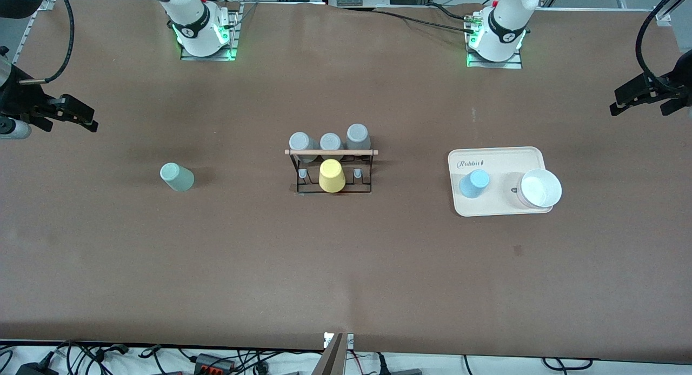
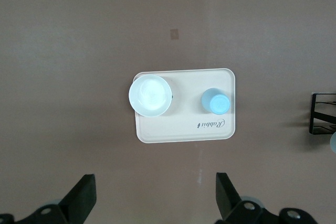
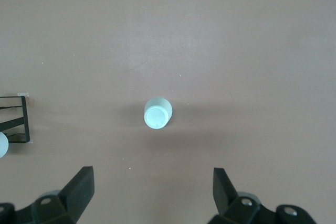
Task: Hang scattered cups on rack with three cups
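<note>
The pale mint green cup stands upside down on the bare table toward the right arm's end; it also shows in the right wrist view. The light blue cup stands upside down on a beige tray toward the left arm's end, and shows in the left wrist view. The black wire rack with its wooden rod stands mid-table and holds three grey cups and a yellow cup. My right gripper is open, high over the table near the mint cup. My left gripper is open, high near the tray.
A white bowl sits on the tray beside the blue cup, at the tray's end away from the rack. The rack's edge shows in both wrist views. Cables lie along the table's front edge.
</note>
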`<state>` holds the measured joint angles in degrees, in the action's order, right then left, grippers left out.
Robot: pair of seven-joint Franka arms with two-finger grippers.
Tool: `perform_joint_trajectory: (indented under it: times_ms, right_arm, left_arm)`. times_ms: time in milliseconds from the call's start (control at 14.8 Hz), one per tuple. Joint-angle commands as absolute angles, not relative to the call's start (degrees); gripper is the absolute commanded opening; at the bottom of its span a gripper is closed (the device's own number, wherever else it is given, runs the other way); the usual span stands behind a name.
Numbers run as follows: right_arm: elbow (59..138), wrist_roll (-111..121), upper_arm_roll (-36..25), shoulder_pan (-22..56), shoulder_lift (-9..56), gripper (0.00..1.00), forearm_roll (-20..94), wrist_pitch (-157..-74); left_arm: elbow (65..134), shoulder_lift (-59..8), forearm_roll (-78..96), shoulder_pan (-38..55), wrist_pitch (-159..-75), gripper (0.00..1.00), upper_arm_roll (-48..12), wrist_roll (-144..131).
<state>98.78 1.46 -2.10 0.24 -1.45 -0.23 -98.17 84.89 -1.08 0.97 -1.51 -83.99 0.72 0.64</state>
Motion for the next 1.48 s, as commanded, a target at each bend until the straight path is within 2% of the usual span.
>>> perform_joint_trajectory:
  times_ms: [0,943,1415]
  right_arm:
    - [99.0,2.6,-1.7,-0.1,-2.5,1.0,-0.4,-97.5]
    - [98.9,2.5,-1.8,-0.2,-2.6,1.0,-0.4,-97.7]
    - [99.0,2.5,-1.8,-0.2,-2.6,1.0,-0.4,-97.6]
  left_arm:
    - [84.5,-1.1,0.0,-1.8,-83.4,1.0,0.4,1.2]
    - [84.5,-1.1,0.0,-1.8,-83.3,1.0,0.4,1.1]
    - [84.2,-7.6,0.4,-0.4,-83.5,1.0,-2.3,-3.0]
